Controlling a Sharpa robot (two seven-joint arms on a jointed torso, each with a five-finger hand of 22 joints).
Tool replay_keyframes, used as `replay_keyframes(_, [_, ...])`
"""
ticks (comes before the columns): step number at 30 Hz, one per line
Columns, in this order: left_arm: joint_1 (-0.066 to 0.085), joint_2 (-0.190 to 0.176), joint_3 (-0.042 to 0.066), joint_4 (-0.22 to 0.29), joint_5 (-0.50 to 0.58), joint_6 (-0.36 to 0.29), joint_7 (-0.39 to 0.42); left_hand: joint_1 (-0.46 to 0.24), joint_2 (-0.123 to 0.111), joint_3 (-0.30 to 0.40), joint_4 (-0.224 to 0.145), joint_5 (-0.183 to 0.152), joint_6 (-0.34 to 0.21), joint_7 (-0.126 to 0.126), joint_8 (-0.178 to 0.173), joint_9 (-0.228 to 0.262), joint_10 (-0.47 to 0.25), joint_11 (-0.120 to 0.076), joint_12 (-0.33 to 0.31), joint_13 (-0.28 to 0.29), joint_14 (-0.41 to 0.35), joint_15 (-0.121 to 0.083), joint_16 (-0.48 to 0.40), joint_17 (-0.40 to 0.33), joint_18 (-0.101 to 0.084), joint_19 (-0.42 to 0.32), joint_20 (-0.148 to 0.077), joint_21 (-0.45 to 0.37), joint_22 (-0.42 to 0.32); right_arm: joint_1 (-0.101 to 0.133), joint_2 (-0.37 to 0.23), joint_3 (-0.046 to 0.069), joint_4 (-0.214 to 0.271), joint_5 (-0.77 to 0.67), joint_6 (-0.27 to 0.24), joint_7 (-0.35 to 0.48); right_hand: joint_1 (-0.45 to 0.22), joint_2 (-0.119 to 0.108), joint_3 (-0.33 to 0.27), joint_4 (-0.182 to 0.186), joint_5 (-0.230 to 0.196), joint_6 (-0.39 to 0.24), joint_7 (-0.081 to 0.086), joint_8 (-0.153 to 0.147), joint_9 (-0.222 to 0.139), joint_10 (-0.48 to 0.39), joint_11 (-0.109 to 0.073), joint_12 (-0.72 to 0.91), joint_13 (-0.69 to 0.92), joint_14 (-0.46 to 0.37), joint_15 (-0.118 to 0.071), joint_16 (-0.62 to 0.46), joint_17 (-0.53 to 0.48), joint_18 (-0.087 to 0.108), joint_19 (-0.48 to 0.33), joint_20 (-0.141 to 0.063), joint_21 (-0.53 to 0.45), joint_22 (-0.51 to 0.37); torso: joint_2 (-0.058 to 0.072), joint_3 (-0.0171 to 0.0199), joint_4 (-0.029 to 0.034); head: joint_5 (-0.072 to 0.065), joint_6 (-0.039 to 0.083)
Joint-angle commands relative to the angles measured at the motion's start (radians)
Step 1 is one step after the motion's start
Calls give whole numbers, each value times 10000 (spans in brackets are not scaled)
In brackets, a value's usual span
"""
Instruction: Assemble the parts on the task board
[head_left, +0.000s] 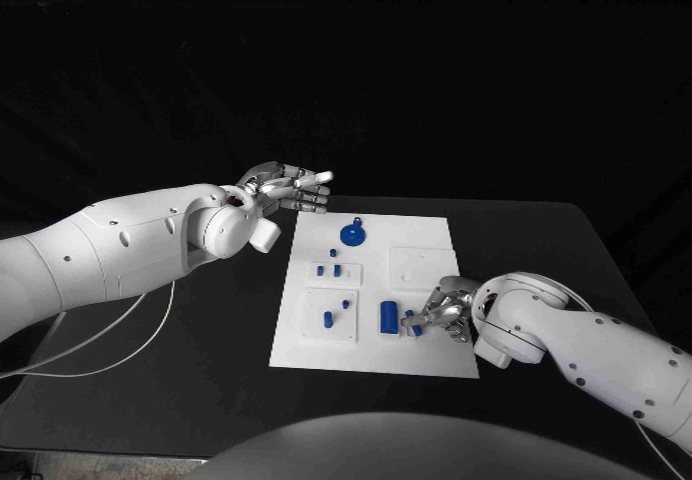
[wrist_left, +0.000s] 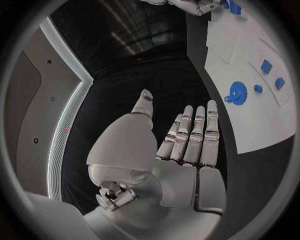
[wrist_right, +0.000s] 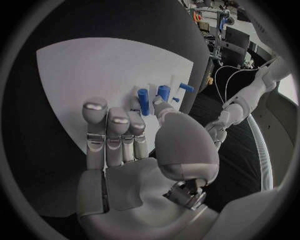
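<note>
The right hand (head_left: 440, 312) was seen low over the near right part of the task board (head_left: 418, 238), its fingers curled around a small blue part (head_left: 415, 329); whether that part was truly pinched or only touched could not be told, since in the right wrist view the fingertips (wrist_right: 95, 106) were held curled and close together with blue pieces just beyond them. The left hand (head_left: 289, 187) was held off the board's far left corner, fingers straight and side by side, with nothing in it. A likely risk was judged to be a knock to the upright blue cylinder (head_left: 389, 316) just beside the right hand, caused by fingers crowding that corner; a loosely held part could also be dropped or tipped short of its seat. The round blue part (head_left: 352, 235) and the small pieces (head_left: 335, 269) on the left blocks were well apart from both hands. The board lay flat on a black counter (head_left: 562, 250), and the room behind was dark and featureless.
</note>
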Motion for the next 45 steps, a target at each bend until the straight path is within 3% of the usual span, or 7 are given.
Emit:
replay_keyframes(1, [4,10,7,17,9,106,29,-20,-55,-7,50,-42,-63,-10,-10,-10,-62,-14,-1,7,-10,8,-26,1,50,-19,-7,15,-5,-19,-16,-14,91,71,234,202,-88,0,-68,119,38,51,37,-47,27,1,75,-34,-9,46,-4,-30,-5,-150,522,6,-56,706,0,-6,-1,1,0])
replay_keyframes(18, [-21,28,6,-2,9,132,-10,-20,-55,-7,50,-42,-63,-10,-10,-10,-62,-14,-1,7,-10,8,-26,1,50,-19,-7,15,-5,-21,-304,-9,445,96,354,239,-137,158,8,191,343,55,22,-47,50,27,65,-12,-4,52,-10,-19,-10,-154,526,5,-27,707,-2,-6,4,-5,0])
replay_keyframes(22, [-26,28,6,-10,9,135,-18,-20,-55,-7,50,-42,-63,-10,-10,-10,-62,-14,-1,7,-10,8,-26,1,50,-19,-7,15,-5,-21,-325,-9,489,134,448,289,-31,215,18,-194,372,68,14,-49,40,32,56,-16,-6,54,-16,-11,-15,-163,527,-1,-12,705,2,-3,5,3,0])
replay_keyframes(25, [-28,28,6,-11,9,141,-22,-20,-55,-7,50,-42,-63,-10,-10,-10,-62,-14,-1,7,-10,8,-26,1,50,-19,-7,15,-5,-21,-339,-9,490,98,550,303,237,250,278,-736,343,81,1,-50,9,39,42,-2,8,51,-23,-9,-16,-175,523,-7,-7,708,-3,-9,6,-3,0])
replay_keyframes(31, [-34,31,6,-17,9,155,-47,-20,-55,-7,50,-42,-63,-10,-10,-10,-62,-14,-1,7,-10,8,-26,1,50,-19,-7,15,-5,-21,-366,-9,468,-89,820,295,258,81,629,-1308,165,123,-18,-50,-87,28,39,-18,7,48,-19,-11,-16,-188,519,-9,-7,717,0,-10,3,1,0])
replay_keyframes(37, [-51,31,6,-25,9,162,-71,-17,-26,-9,45,-43,-54,-7,-8,-9,-71,-10,-3,6,-10,10,-25,1,51,-19,-5,17,-4,-24,-377,-9,447,-145,962,301,249,-58,432,-1129,10,133,0,-50,-96,24,51,-23,7,46,-11,-11,-8,-185,518,-1,-20,721,-2,-7,8,-8,0])
replay_keyframes(45, [-71,30,6,-29,5,174,-82,-17,-26,-9,45,-43,-54,-7,-8,-9,-71,-10,-3,6,-10,10,-25,1,51,-19,-5,17,-4,-27,-341,-9,376,-161,883,263,190,8,538,-981,-20,146,-11,-50,-104,39,46,-9,18,49,-16,-3,6,-187,524,-7,-10,727,2,-9,5,-7,0])
